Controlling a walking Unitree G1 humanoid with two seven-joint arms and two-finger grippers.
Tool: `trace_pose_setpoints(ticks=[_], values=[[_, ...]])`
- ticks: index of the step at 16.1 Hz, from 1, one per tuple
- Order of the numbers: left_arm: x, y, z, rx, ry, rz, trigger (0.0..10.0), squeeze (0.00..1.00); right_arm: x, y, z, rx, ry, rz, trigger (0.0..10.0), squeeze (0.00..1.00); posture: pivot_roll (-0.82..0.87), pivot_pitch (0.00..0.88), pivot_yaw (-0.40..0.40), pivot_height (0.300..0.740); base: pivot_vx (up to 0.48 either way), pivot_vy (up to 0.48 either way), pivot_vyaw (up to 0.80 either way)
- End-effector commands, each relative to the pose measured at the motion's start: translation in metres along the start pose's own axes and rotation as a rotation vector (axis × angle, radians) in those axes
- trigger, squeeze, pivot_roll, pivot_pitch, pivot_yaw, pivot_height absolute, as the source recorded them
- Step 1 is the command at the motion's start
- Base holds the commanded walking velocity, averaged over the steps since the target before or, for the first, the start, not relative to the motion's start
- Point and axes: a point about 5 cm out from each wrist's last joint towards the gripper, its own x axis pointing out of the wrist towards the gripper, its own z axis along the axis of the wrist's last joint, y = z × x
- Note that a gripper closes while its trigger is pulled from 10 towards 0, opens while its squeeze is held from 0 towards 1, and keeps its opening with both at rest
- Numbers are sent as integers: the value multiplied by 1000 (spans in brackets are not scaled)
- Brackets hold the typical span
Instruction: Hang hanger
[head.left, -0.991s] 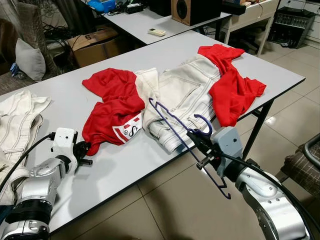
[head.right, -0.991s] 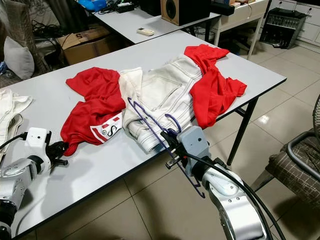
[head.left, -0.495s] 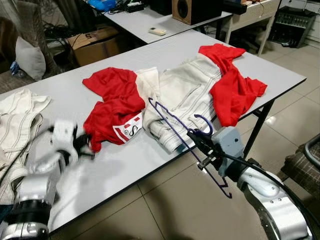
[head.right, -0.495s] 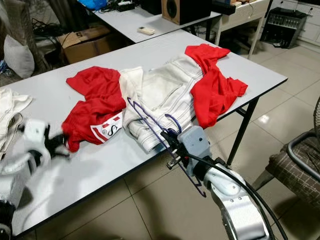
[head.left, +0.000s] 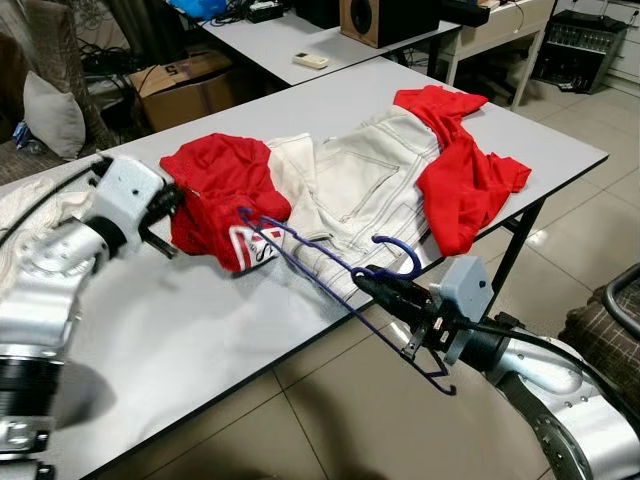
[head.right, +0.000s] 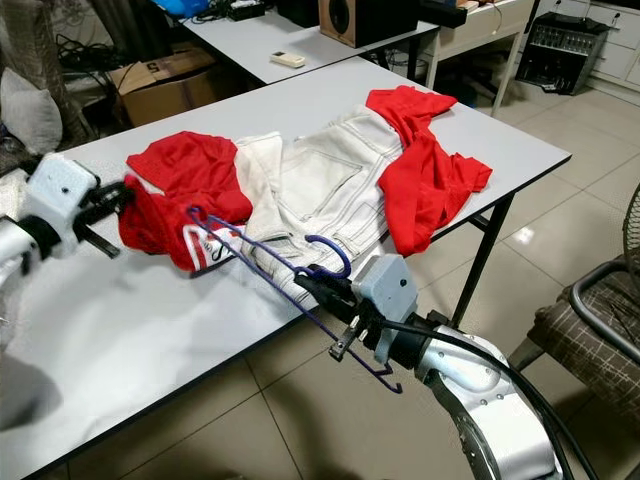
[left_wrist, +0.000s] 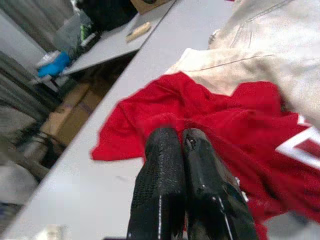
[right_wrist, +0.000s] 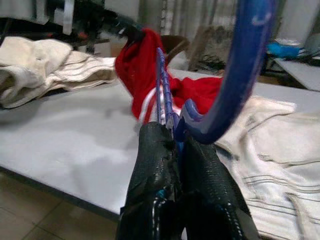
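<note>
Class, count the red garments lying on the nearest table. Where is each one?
2. One red garment lies at the table's left, pinched by the left gripper; the other red garment lies at the right, beside the white jeans. More may be hidden underneath.

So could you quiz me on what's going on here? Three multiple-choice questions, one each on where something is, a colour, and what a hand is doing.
1. Where do the white trousers lie?
A. On the floor
B. On the table, between red cloth
C. On the chair

2. What colour is the hanger?
A. Blue-purple
B. Green
C. White

3. What is the left hand doing?
A. Hanging open
B. Holding the hanger
C. Pinching the red shirt, lifting an edge

Answers: 1 B, they lie on the grey tabletop. 2 A, its wire is blue-purple in the right hand. 3 C, shut fingers grip red cloth.
</note>
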Motion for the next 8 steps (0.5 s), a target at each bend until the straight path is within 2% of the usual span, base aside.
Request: trace_pose_setpoints(ticks=[1,3,5,6,7,8], values=[[-4,12,17,67,-19,31,0,0,2,3,4,-3,-4,48,10000,0,-69,0,106,740,0,0,0],[-7,21,33,85,-58,59,0,0,4,4,3,4,13,78,10000,0,-68,0,97,740,0,0,0],[-9,30,63,70,-178,94,0,0,6,4,-4,-9,87,126,10000,0,-67,0,92,740,0,0,0],[-11,35,78,60,-254,132,0,0,8,-3,-10,-40,134,91,10000,0,-65,0,90,740,0,0,0],[-14,41,97,47,-356,181,0,0,11,-11,-10,-43,137,59,10000,0,-62,0,88,740,0,0,0],[-14,41,97,47,-356,181,0,0,11,-11,-10,-43,137,59,10000,0,-62,0,88,740,0,0,0]])
